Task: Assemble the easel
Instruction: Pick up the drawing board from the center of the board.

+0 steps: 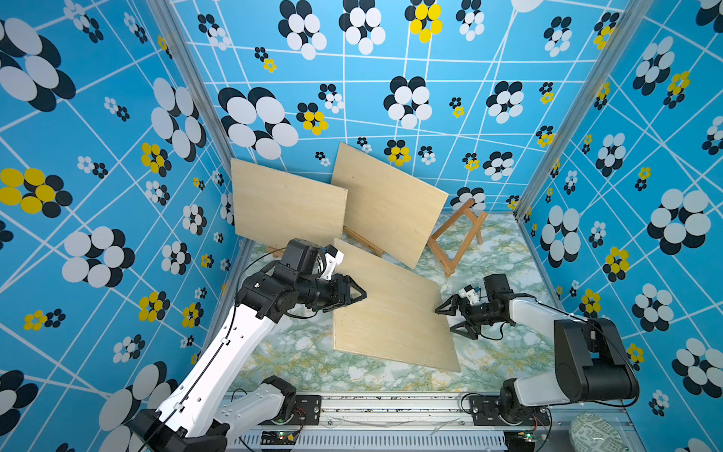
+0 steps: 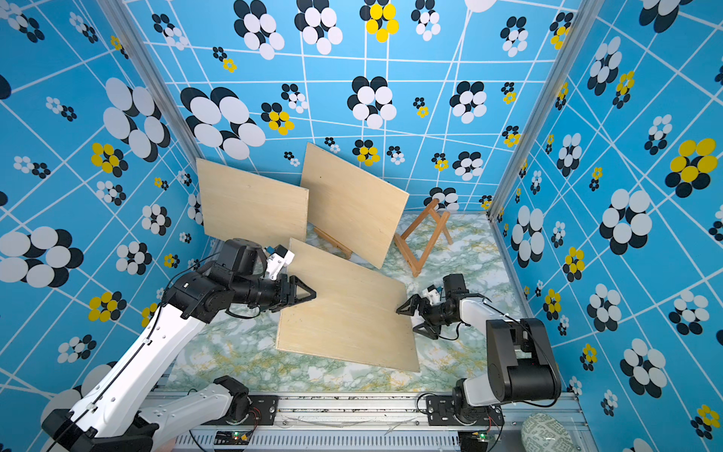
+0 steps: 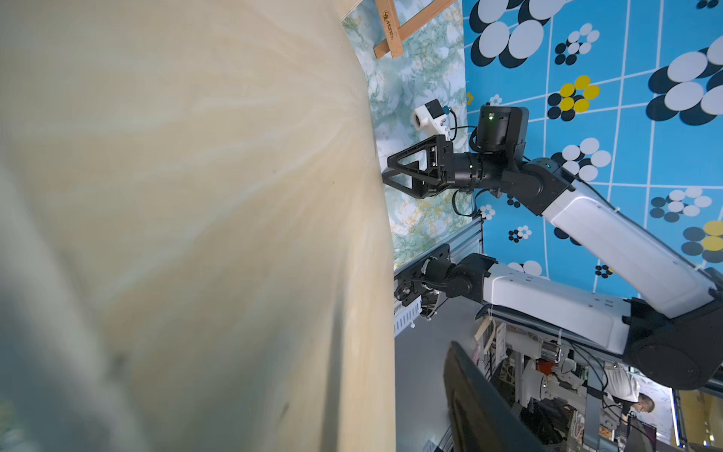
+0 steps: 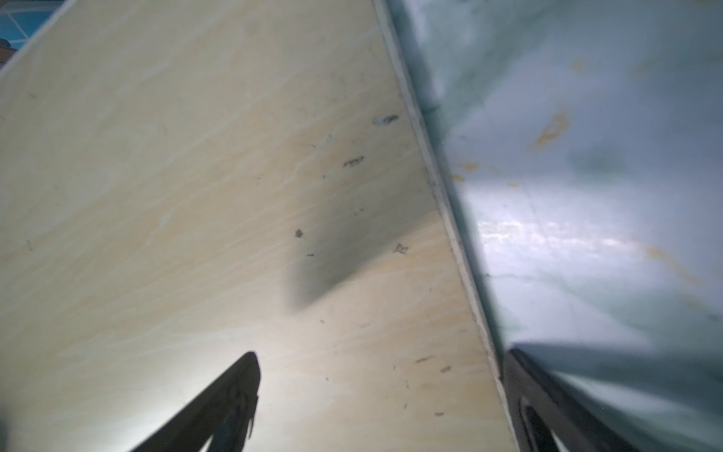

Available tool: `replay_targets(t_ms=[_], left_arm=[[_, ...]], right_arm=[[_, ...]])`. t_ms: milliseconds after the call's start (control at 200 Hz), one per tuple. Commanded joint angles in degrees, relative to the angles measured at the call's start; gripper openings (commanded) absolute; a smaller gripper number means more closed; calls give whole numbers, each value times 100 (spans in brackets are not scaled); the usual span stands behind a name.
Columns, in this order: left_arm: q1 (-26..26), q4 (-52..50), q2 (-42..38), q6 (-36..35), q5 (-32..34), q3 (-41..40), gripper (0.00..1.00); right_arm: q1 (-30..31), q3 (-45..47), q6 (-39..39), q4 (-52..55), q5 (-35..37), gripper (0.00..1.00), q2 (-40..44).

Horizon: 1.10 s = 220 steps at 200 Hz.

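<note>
A plywood board (image 1: 391,313) (image 2: 344,313) lies slanted across the middle of the marble table. My left gripper (image 1: 354,301) (image 2: 303,301) straddles its left edge; in the left wrist view the board (image 3: 195,195) fills the left half of the frame, and a gap shows between it and one black finger (image 3: 481,399). My right gripper (image 1: 444,320) (image 2: 406,321) (image 3: 385,171) (image 4: 381,368) stands wide open over the board's (image 4: 195,195) right edge, one finger above its face and one past its rim. A small wooden easel (image 1: 457,238) (image 2: 424,238) (image 3: 407,27) stands at the back right with no board on it.
Two more plywood boards (image 1: 287,203) (image 1: 387,203) lean at the back, with a wooden easel ledge (image 1: 362,240) showing under the right one. Patterned blue walls close three sides. A metal rail (image 1: 391,407) runs along the front, with a green-patterned rounded object (image 1: 594,432) at its right end.
</note>
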State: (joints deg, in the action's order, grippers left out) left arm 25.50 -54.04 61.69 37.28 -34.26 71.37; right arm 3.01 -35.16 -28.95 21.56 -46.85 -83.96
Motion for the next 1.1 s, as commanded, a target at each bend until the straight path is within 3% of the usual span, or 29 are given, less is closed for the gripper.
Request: replay_targets(t_ms=[0, 340, 515, 840, 1094], left_arm=[[-86, 0, -105, -204, -278, 60, 45], [-215, -364, -87, -341, -323, 191, 44], [-264, -348, -113, -341, -377, 48, 23], [-262, -258, -253, -266, -492, -225, 0], [-264, 24, -584, -501, -413, -599, 0]], right_arm=[[106, 174, 30, 283, 42, 99, -164], [130, 184, 47, 313, 98, 99, -120], [129, 165, 42, 402, 185, 99, -55], [127, 59, -70, 879, 739, 99, 629], [53, -265, 0, 1349, 1128, 99, 1653]])
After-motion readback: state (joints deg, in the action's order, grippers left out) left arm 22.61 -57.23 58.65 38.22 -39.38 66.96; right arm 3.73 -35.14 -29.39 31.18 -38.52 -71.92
